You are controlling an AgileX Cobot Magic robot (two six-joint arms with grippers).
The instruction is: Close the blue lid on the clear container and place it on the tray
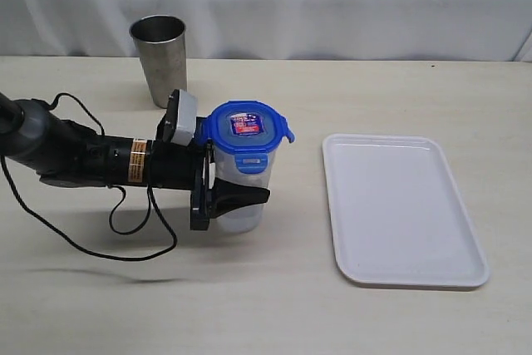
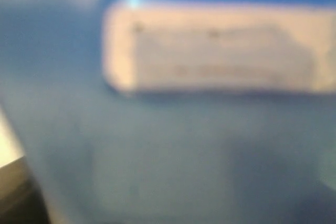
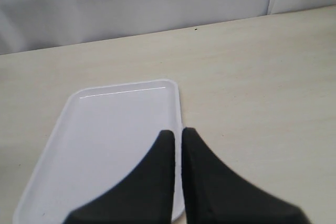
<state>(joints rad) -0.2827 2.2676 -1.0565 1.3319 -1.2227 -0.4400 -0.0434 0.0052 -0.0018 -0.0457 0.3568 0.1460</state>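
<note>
The clear container [image 1: 243, 217] stands left of the middle of the table with the blue lid [image 1: 248, 126] sitting on top, its red-and-white sticker facing up. My left gripper [image 1: 253, 179] comes in from the left and is shut on the container's sides; one black finger [image 1: 241, 196] lies across the front wall and the other is hidden behind. The left wrist view is a close blur filled by the blue lid [image 2: 63, 51]. The white tray [image 1: 399, 209] lies to the right with nothing on it. My right gripper [image 3: 178, 132] is shut and empty in front of the tray [image 3: 105, 129].
A shiny steel cup [image 1: 160, 60] stands at the back left, behind the left arm. A black cable [image 1: 125, 247] loops on the table under that arm. A white curtain closes off the far edge of the table.
</note>
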